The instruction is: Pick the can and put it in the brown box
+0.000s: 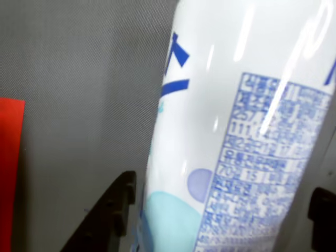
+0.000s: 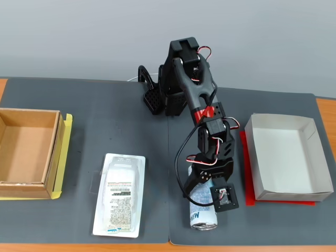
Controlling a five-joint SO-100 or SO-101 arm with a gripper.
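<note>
Grey mat [image 2: 131, 126]; can [image 2: 202, 210] lying between claw [image 2: 206, 195] jaws.

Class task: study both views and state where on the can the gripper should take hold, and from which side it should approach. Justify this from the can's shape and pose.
Grip the can across its round body, near mid-length, coming down from above. It lies on its side on the mat, silver end toward the camera in the fixed view, so its curved sides are free for a finger each. The gripper already straddles it this way.
</note>
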